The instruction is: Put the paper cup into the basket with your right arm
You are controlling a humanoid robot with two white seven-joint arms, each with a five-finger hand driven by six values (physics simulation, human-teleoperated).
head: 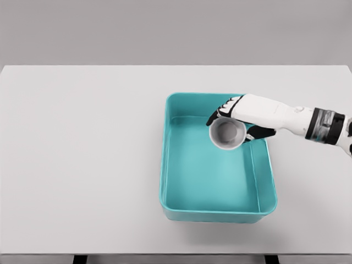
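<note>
A white paper cup (227, 135) hangs over the teal basket (181, 209), tipped so its open mouth faces me. My right hand (237, 115) is shut on the cup, black fingertips curled around its rim and side. The arm comes in from the right edge, crossing the basket's right rim. The cup sits above the basket's far right part, and I cannot tell whether it touches the floor. My left arm is out of view.
The basket stands right of the middle on a white table (82, 165). The table's front edge runs along the bottom of the picture, with a grey wall behind the far edge.
</note>
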